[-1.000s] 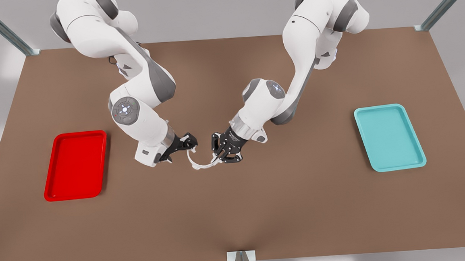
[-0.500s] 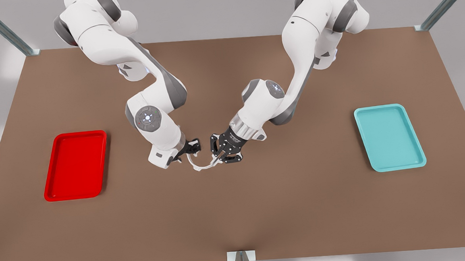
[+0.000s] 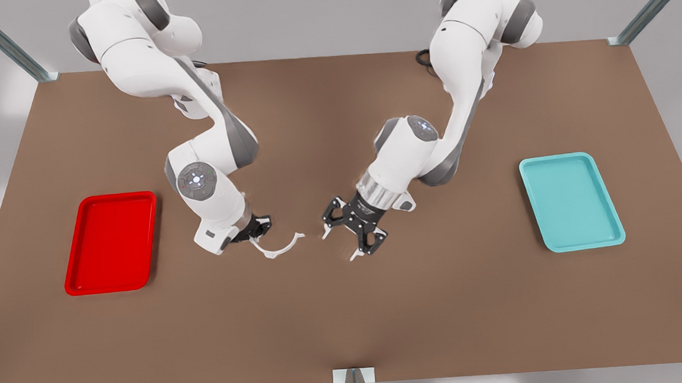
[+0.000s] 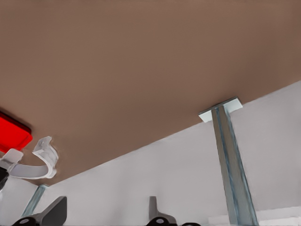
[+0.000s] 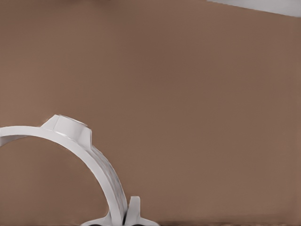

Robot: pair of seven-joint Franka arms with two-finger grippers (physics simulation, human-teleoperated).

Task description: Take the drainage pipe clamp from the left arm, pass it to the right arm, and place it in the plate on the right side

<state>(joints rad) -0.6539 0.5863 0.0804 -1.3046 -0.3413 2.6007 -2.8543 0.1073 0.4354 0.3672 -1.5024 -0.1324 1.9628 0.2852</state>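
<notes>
The handover looks finished, judging by who holds what: the drainage pipe clamp (image 3: 277, 249) hangs just left of the frame's centre in the front view, above the desk (image 3: 349, 327), pinched at one end by the right gripper (image 3: 255, 231). This gripper belongs to the arm on the front view's left. Its wrist view shows the white arc rising close before the camera from between the fingers, so the grip sits at a tab and the rest of the half-ring sticks out free toward the centre. The left gripper (image 3: 340, 245), on the arm at the front view's right, stands spread and empty just beside the clamp's free tip, a small gap between them. What is left, as I judge it, is the carry and the drop: the right arm has to swing the clamp over to the plate (image 3: 110, 197), the red tray at the left middle of the frame, near that arm, and release it inside the rim. The plate holds nothing yet. A teal tray (image 3: 559, 158) lies at the right middle, well apart and no part of this job. Bare desk lies between the clamp and the plate; the only thing near enough to catch the free tip is the left gripper's open fingers
</notes>
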